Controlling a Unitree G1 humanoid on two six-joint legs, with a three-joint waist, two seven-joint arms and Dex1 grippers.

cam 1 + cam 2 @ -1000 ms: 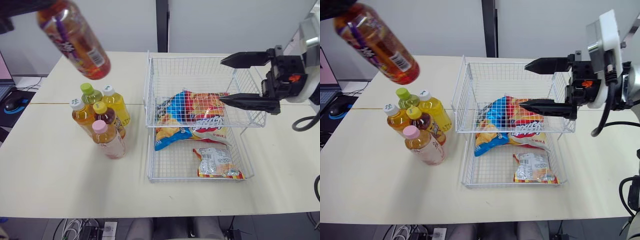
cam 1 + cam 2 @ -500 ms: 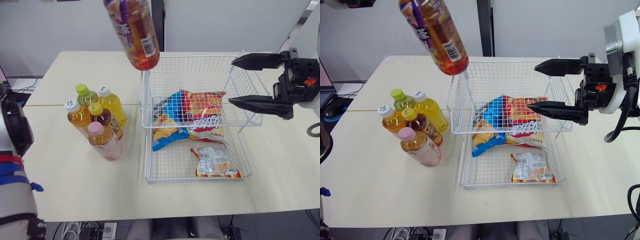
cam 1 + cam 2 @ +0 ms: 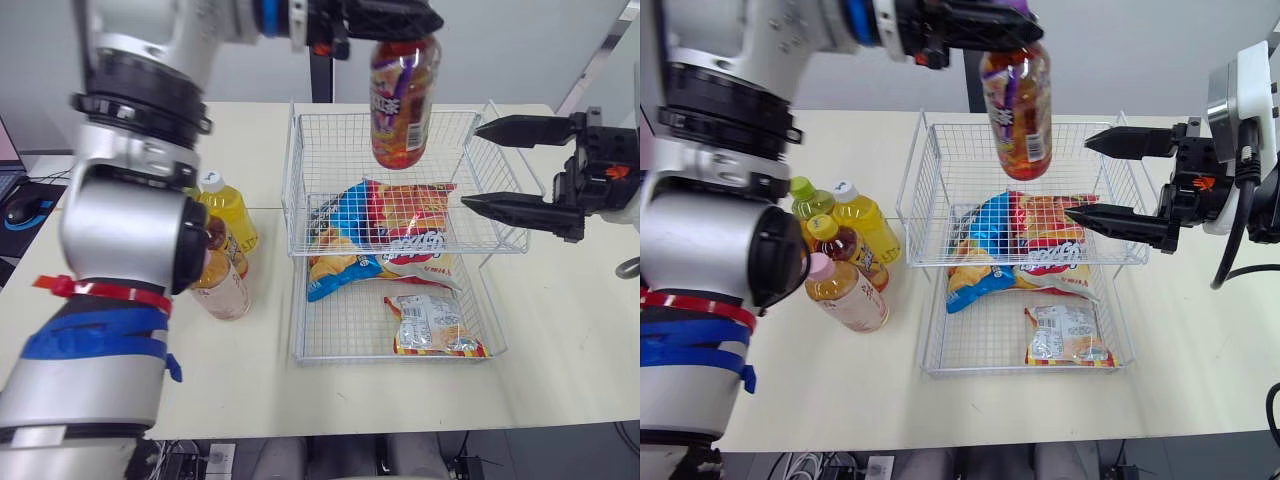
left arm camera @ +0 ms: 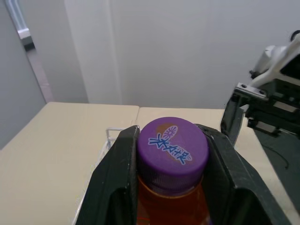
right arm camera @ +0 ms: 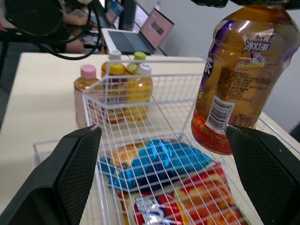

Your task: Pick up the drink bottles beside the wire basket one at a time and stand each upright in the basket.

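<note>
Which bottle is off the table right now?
The purple-capped red-tea bottle, hanging cap-up from the left pincer above the wire basket. The other bottles stand clustered on the table beside the basket.

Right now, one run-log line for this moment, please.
left gripper: shut on tea bottle, upright above wire basket | right gripper: open, right of basket | other bottles: beside basket

table (image 3: 560, 330) — cream | wall (image 3: 500, 50) — pale panels, dark post (image 3: 320, 85) | laptop (image 5: 152, 32) beyond
</note>
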